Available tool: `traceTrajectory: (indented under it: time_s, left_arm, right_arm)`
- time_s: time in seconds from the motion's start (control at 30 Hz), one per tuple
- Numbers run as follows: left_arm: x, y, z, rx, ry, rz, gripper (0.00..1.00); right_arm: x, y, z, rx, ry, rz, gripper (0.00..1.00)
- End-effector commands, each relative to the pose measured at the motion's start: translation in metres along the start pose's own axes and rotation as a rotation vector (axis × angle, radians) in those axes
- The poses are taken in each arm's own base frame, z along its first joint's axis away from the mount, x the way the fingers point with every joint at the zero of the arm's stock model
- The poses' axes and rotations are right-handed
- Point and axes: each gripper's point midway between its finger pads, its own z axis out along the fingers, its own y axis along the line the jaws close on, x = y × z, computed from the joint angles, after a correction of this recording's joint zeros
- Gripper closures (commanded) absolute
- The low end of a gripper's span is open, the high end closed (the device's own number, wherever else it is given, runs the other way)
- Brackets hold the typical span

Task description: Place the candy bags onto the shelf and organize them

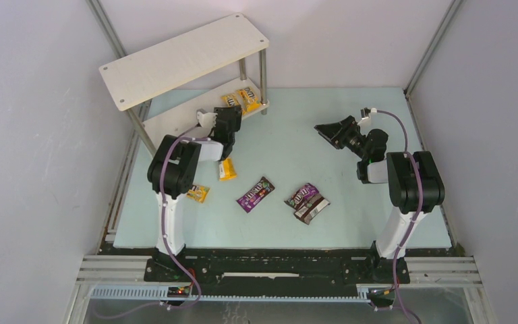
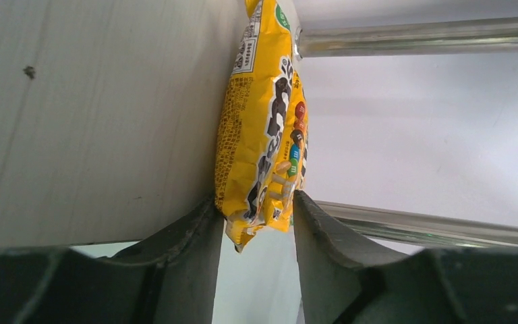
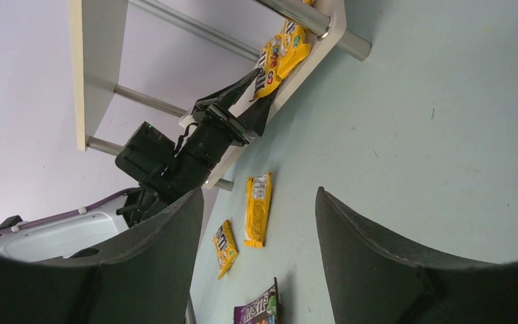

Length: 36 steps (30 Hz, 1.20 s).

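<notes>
The shelf has a top board (image 1: pixel 182 59) and a lower board (image 1: pixel 172 127). Two yellow candy bags (image 1: pixel 241 100) lie at the lower board's right end. My left gripper (image 1: pixel 228 115) reaches in there. In the left wrist view my left gripper (image 2: pixel 254 201) stands open around the crumpled near end of a yellow bag (image 2: pixel 263 128), which rests against the board (image 2: pixel 94 121). On the table lie two more yellow bags (image 1: pixel 227 169) (image 1: pixel 197 194), two purple bags (image 1: pixel 255 194) (image 1: pixel 301 195) and a dark brown bag (image 1: pixel 313 210). My right gripper (image 1: pixel 328 130) hangs open and empty over the table's right side.
Silver shelf legs (image 1: pixel 264 81) stand beside the bags on the lower board. Grey walls close in the pale green table (image 1: pixel 351 216) on three sides. In the right wrist view, the left arm (image 3: pixel 195 152) reaches under the top board (image 3: pixel 94 67).
</notes>
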Motion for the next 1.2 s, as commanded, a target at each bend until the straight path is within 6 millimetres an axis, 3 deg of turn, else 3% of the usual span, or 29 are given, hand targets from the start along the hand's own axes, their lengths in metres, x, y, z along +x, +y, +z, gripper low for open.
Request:
traceTrajectory:
  time_s: [0.0,0.43,0.63,0.8,0.97,1.03,1.17]
  left_arm:
    - [0.003,-0.017,-0.013,0.021,0.039,0.001,0.51]
    - [-0.006,-0.015,-0.037,-0.004,0.083,-0.015,0.29]
    - [-0.003,-0.026,-0.057,0.034,0.154,0.050,0.19]
    - [0.000,-0.036,-0.103,0.091,0.176,0.200,0.17]
    - [-0.002,-0.031,-0.156,0.118,0.187,0.373,0.17]
    - [-0.004,-0.018,-0.176,0.101,0.178,0.489,0.17]
    - [-0.022,0.027,-0.211,0.013,0.171,0.686,0.18]
  right_arm:
    - [-0.005,0.008,-0.001,-0.039,-0.013,-0.024,0.30]
    - [-0.005,0.008,-0.001,-0.041,-0.012,-0.025,0.30]
    - [-0.005,0.008,0.000,-0.035,-0.011,-0.029,0.30]
    - [-0.006,0.008,0.000,-0.032,-0.013,-0.036,0.29]
    - [-0.003,0.009,0.002,-0.027,0.001,-0.045,0.29]
    - [-0.001,0.009,0.002,-0.022,0.005,-0.050,0.29]
    - [0.005,0.011,0.004,-0.010,0.025,-0.066,0.29]
